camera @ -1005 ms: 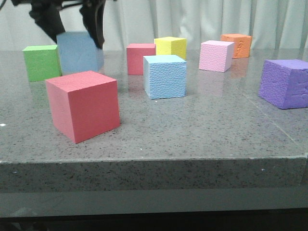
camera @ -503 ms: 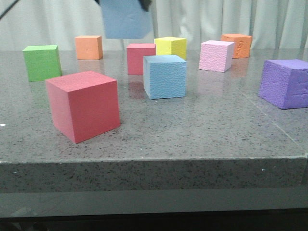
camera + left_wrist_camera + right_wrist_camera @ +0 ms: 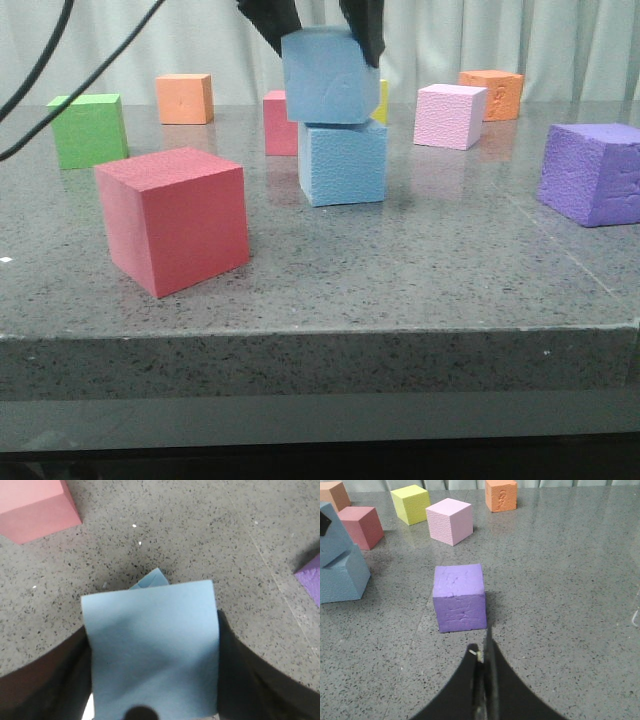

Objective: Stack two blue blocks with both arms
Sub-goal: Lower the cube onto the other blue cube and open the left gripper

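A speckled grey stone table (image 3: 420,280) with a polished, faintly reflective top is seen. Pale pleated curtains (image 3: 460,35) are hung behind its far edge, and soft, even light is cast throughout.

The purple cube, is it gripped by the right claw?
No, the purple cube stands free on the table, and the right claw is shut with nothing in it.

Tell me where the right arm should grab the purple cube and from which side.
Grip the purple cube across two opposite vertical faces, coming down from above. It rests flat on the table, apart from the pink cube and the stacked blue blocks, so both sides look free. The right gripper, fingers together, would have to open first.
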Action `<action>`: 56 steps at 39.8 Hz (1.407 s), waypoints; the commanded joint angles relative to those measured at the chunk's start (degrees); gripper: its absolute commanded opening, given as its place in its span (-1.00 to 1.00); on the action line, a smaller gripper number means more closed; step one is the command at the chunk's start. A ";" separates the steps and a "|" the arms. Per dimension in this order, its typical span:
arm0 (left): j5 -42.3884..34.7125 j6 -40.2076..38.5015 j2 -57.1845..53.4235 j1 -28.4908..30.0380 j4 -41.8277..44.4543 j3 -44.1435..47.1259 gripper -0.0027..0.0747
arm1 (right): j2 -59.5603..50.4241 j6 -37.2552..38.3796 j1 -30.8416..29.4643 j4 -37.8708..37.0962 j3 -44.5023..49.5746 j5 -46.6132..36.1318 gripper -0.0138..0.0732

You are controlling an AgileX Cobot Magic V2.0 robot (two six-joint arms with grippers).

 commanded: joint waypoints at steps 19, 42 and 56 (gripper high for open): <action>-3.46 -0.09 -2.24 -0.28 -0.36 -1.91 0.48 | 0.42 -0.64 -0.10 -0.57 -1.48 -4.47 -0.84; -2.10 -0.09 -2.68 -0.28 1.83 -7.14 0.57 | 0.42 -0.64 -0.10 -0.57 -1.48 -4.47 -0.84; -1.16 0.31 -2.68 -0.28 1.83 -10.46 -0.21 | 0.42 -0.64 -0.10 -0.57 -1.48 -4.47 -0.84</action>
